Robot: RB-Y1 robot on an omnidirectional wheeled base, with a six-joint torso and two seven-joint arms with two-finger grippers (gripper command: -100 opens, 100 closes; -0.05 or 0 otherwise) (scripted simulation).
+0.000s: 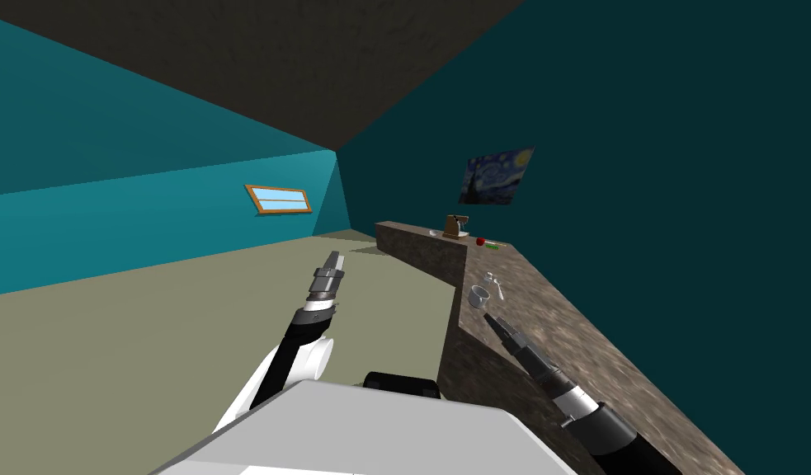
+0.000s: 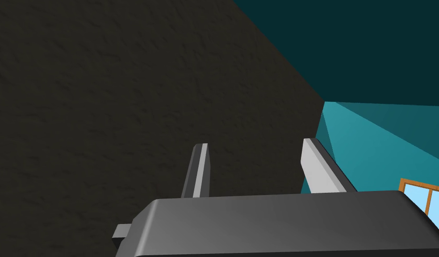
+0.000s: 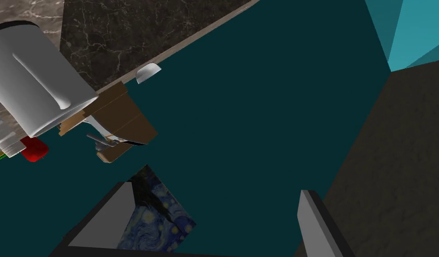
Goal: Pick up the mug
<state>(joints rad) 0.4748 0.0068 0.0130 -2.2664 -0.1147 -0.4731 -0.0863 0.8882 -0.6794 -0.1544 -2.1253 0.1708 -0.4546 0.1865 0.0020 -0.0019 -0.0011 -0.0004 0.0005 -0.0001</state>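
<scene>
Head view: mug (image 1: 478, 295) on mottled stone counter (image 1: 577, 346); right gripper (image 1: 491, 320) just short of it; left gripper (image 1: 336, 261) raised over the floor. Left wrist view: blades apart, holding nothing. Right wrist view: fingers (image 3: 314, 223) spread wide, empty; mug beside them, not between. Step, as judged: approach; next, line the claw up around the mug, then close.

The room was dim, its shading flat and even. The light teal wall (image 1: 106, 206) showed brighter than the dark teal wall (image 1: 684, 165); the small wood-framed window (image 1: 278, 199) was brightest. The pale grey mug (image 3: 35, 89) caught soft light. Seen from the head, walls splayed towards the corners.
</scene>
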